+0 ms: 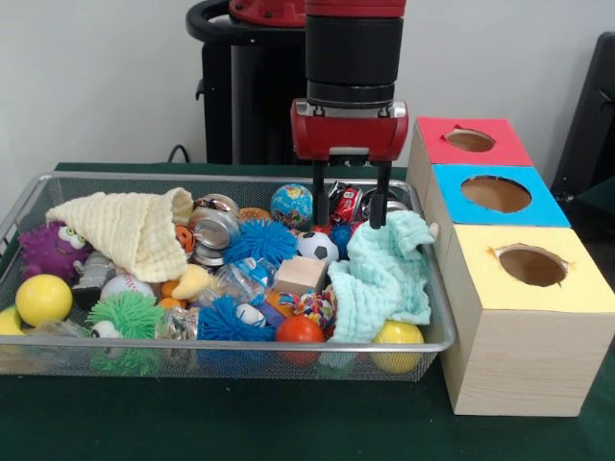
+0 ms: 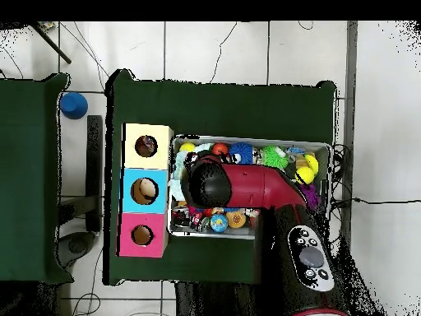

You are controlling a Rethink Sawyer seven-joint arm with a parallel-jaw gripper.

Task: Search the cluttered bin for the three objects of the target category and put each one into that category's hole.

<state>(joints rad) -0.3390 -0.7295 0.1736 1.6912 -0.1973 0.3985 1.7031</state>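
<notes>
Over bin's (image 1: 29, 206) box-side end: fingers (image 1: 352, 195) spread wide, one tip above crumpled mint cloth (image 1: 384, 279), no clear long axis.

Blue ball (image 2: 73, 104) on the floor

The light is bright and even, and shadows are soft. A shiny metal can (image 1: 213, 230) at the middle left of the front view glints. Small toys look a bit fuzzy.
</notes>
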